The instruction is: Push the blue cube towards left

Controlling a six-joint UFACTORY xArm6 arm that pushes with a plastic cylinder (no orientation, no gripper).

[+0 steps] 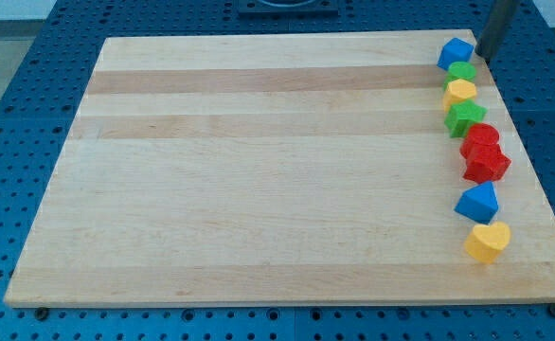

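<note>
The blue cube (456, 52) sits at the view's top right corner of the wooden board (259, 170), at the top of a column of blocks along the board's right edge. My tip (483, 57) is just to the right of the blue cube, close beside it; I cannot tell whether they touch. The dark rod rises from the tip to the view's top edge.
Below the blue cube the column runs down: a green block (463, 71), a yellow block (460, 92), a green star (465, 117), a red block (481, 135), a red star (487, 164), a blue block (477, 202) and a yellow heart (488, 242).
</note>
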